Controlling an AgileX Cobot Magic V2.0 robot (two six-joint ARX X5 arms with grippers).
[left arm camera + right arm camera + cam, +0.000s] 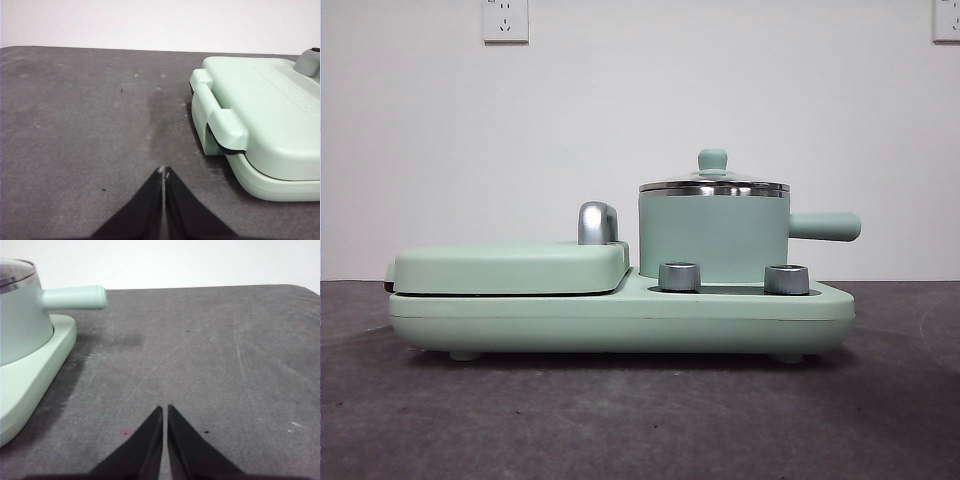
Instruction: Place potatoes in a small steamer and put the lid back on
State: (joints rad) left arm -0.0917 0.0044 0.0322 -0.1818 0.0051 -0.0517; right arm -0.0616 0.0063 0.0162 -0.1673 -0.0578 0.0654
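The mint-green steamer pot [712, 238] stands on the right half of the green appliance base [620, 315], its stubby side handle [825, 226] pointing right. The glass lid [713, 184] with its green knob [712, 160] sits on the pot. The pot [20, 320] and handle [75, 297] also show in the right wrist view. No potato is in view. My left gripper [164, 172] is shut and empty over the table beside the griddle end. My right gripper [165, 410] is shut and empty over the table beside the pot end.
The flat green griddle cover [510, 265] with a steel latch [597, 222] fills the base's left half; it also shows in the left wrist view [260, 110]. Two grey knobs [680, 276] [786, 278] sit at the base front. Dark grey table [620, 420], white wall behind.
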